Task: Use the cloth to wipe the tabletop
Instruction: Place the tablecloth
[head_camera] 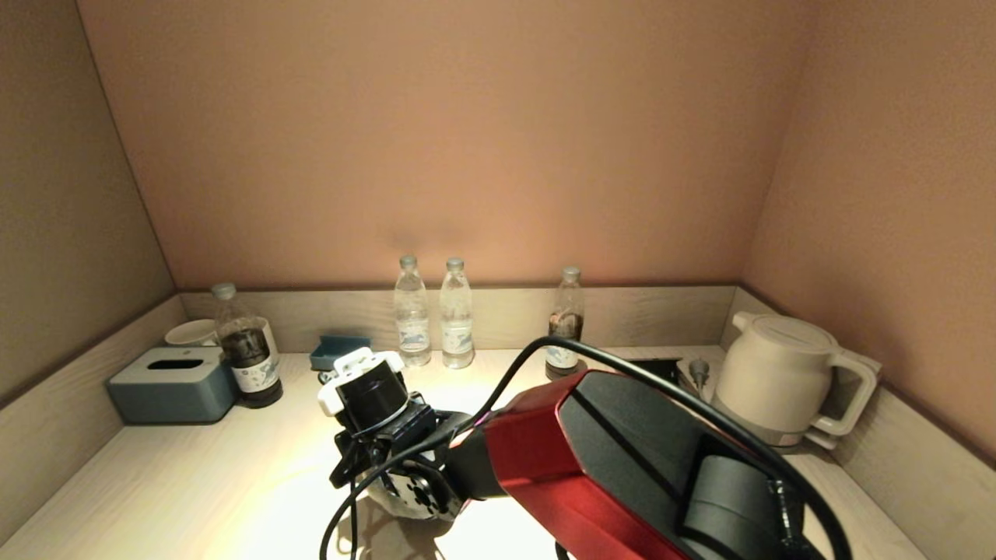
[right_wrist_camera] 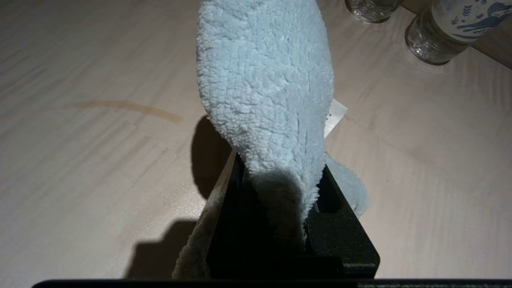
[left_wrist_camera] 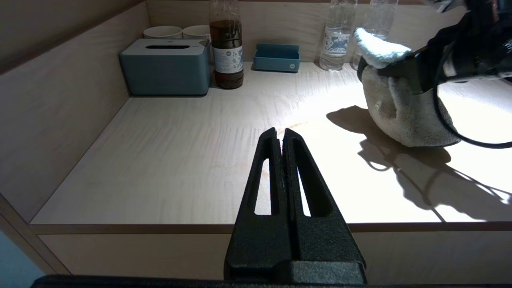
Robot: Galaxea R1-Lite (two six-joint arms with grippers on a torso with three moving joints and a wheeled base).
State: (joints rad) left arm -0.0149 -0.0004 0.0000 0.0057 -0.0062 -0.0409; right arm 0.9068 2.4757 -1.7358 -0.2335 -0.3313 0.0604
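The pale blue-grey fluffy cloth (right_wrist_camera: 264,80) is bunched between the fingers of my right gripper (right_wrist_camera: 280,172), which is shut on it. Its lower bulk (left_wrist_camera: 404,116) hangs above the pale wood-grain tabletop (left_wrist_camera: 168,160) near the middle. In the head view my right gripper (head_camera: 393,474) points mostly sideways, to the left, and hides the cloth. A thin brown curved stain (right_wrist_camera: 124,107) lies on the surface beside the cloth. My left gripper (left_wrist_camera: 280,134) is shut and empty, hanging near the table's front edge, apart from the cloth.
A blue-grey tissue box (head_camera: 173,383), a dark-liquid bottle (head_camera: 247,350) and cups (head_camera: 191,333) stand at the back left. A small blue tray (head_camera: 338,350), two water bottles (head_camera: 412,319) and a third bottle (head_camera: 566,327) line the back rim. A white kettle (head_camera: 786,381) stands at the right.
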